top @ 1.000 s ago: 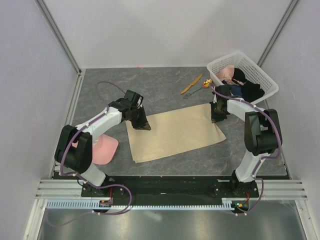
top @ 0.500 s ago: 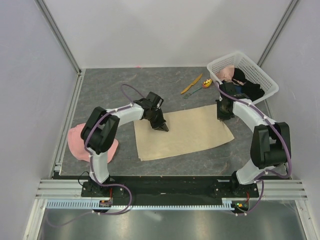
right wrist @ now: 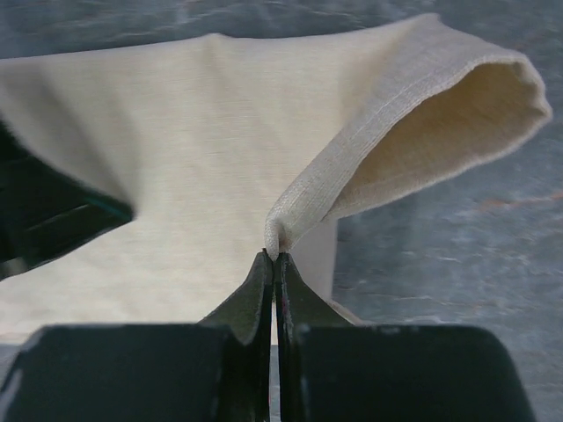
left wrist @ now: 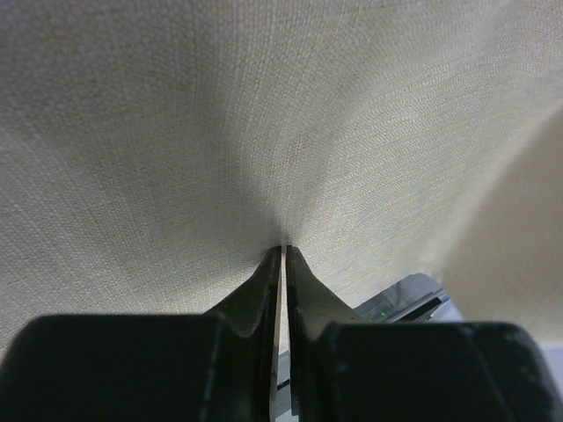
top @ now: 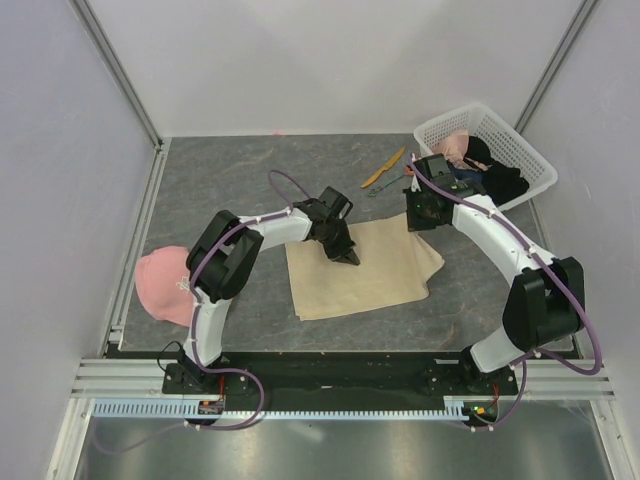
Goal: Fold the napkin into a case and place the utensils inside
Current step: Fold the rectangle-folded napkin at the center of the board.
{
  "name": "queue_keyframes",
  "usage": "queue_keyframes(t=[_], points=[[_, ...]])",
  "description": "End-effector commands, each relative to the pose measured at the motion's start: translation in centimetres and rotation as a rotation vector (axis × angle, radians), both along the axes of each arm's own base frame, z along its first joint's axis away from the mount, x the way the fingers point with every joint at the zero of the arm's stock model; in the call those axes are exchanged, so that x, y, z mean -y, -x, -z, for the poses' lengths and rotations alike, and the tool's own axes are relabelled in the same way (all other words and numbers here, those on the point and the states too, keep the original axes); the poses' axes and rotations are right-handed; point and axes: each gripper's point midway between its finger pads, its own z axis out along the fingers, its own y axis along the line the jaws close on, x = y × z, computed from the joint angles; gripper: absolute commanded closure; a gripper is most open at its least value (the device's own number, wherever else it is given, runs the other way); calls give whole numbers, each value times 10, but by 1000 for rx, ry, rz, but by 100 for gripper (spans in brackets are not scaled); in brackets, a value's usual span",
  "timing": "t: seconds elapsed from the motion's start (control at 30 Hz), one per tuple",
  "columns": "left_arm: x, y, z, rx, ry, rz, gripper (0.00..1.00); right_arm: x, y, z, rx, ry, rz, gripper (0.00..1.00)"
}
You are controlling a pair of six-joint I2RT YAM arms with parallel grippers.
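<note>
The beige napkin lies on the grey table, bunched narrower, its right side lifted into a fold. My left gripper is shut on the napkin near its upper middle; cloth fills the left wrist view and puckers at the jaw tips. My right gripper is shut on the napkin's far right hem, which curls up into a loop. The orange knife lies behind the napkin. The spoon lies next to it, mostly hidden by my right arm.
A white basket with dark and pink clothes stands at the back right. A pink cap lies at the left by the table edge. Grey walls and metal rails enclose the table.
Both grippers have dragged the napkin rightward and then closer together. My left gripper moved right. My right gripper moved left, raising the right edge into a fold. The napkin looks narrower.
</note>
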Motion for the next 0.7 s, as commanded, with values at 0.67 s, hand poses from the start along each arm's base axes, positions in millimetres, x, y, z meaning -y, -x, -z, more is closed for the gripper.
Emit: queue_keyframes(t=[0.67], points=[[-145,60,7,-7,-191,-218,92,-208,40,-11,-118,-388,-210,100]])
